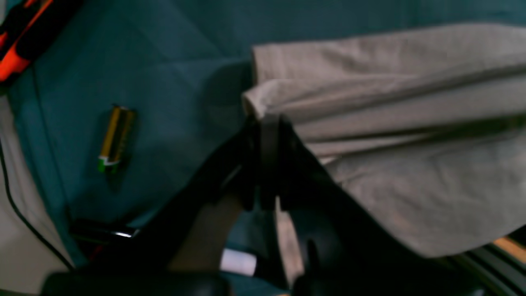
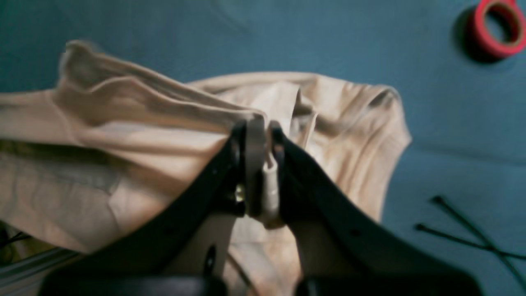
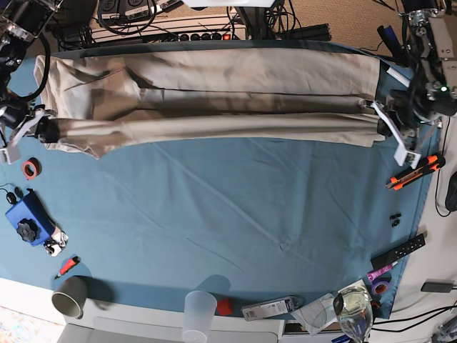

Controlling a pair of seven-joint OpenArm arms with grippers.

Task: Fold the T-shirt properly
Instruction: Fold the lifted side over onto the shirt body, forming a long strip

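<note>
Beige T-shirt (image 3: 214, 100), folded lengthwise, stretched across the far side of the table; rumpled, lengthwise creases

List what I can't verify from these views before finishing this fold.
- T-shirt collar and label: not visible in any view.
- Left gripper bite: left wrist view blurred; layers uncountable.
- Right gripper bite: bunched cloth hides held layers.
- Base view: too coarse to count layers in either gripper.

A robotics lab or workshop bench. The surface (image 3: 235, 214) wears a blue cloth; power strips and tangled cables (image 3: 164, 21) crowd its 12 o'clock edge. Red tape (image 3: 29, 168) lies at 9 o'clock, an orange-black utility knife (image 3: 414, 172) at 3 o'clock, plastic cups (image 3: 200, 314) at 6 o'clock.
</note>
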